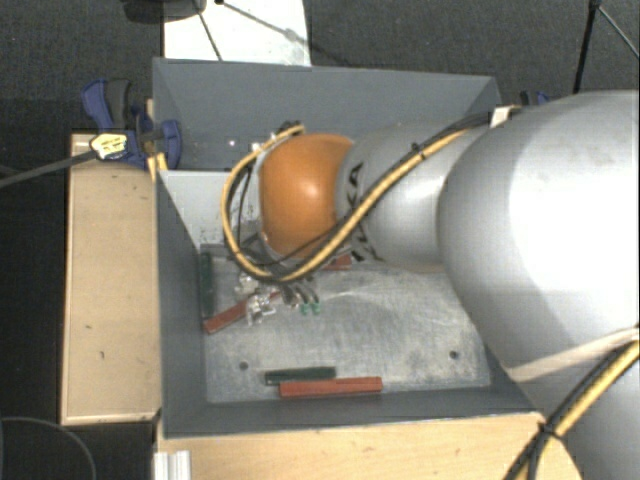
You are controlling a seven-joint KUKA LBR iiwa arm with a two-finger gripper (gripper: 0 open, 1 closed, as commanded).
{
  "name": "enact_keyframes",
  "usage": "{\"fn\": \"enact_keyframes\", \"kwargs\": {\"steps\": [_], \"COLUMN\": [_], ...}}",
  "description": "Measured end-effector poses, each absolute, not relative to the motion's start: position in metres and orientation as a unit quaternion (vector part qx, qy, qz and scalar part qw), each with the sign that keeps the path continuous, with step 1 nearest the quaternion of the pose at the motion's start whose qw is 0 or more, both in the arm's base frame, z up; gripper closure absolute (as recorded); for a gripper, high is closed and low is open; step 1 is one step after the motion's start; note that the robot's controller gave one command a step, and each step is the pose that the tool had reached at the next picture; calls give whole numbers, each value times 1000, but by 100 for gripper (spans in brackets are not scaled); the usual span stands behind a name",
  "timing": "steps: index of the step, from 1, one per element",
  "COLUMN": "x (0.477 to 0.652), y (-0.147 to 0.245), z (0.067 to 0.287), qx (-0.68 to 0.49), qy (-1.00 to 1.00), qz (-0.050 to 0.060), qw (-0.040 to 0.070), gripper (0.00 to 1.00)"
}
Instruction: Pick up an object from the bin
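My gripper [262,302] is low in the left half of the bin, mostly hidden under the arm's orange cover. Its metal tip is right at the upper end of a red-brown stick [224,318] that lies slanted on the bin floor. Whether it touches the stick is hidden. A dark green stick [205,278] lies along the left wall just beside it. The small green spots just right of the metal tip are the ends of parts hanging from the gripper.
Near the front wall a dark green stick [300,375] and a red stick [331,387] lie side by side. Another reddish piece [338,261] peeks out under the arm. The arm covers the bin's right and back.
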State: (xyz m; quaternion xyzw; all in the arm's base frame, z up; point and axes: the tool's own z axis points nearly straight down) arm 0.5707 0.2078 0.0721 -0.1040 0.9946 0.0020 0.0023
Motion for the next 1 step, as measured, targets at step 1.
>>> {"fn": "enact_keyframes", "kwargs": {"steps": [1], "x": [563], "y": [214], "z": [214], "qx": [-100], "qy": [995], "qz": [1], "qw": [2], "gripper": [100]}}
